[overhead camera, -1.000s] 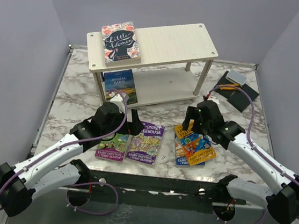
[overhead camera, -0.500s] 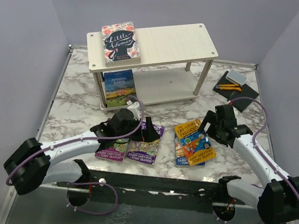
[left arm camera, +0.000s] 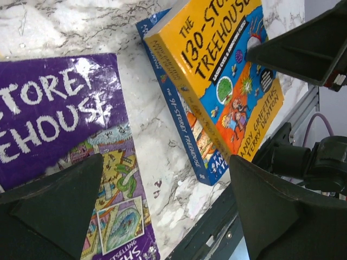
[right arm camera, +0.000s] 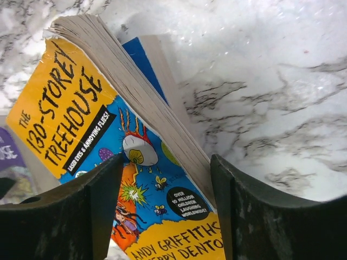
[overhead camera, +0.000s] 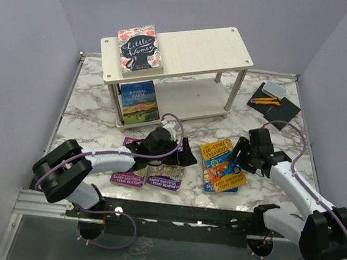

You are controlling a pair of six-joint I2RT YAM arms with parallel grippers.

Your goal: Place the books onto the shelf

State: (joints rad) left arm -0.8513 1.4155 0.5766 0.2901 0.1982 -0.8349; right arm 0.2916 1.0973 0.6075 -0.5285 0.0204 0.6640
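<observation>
Six books, one shelf, two arms

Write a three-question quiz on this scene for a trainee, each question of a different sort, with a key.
1. True or false: Little Women lies on the top board of the shelf.
2. The orange 130-Storey Treehouse rests on: A. the shelf's lower board; B. a blue book; C. Little Women.
3. Short answer: which gripper has the orange book's page edge between its fingers?

Key: 1 true. 2 B. 3 the right gripper.
</observation>
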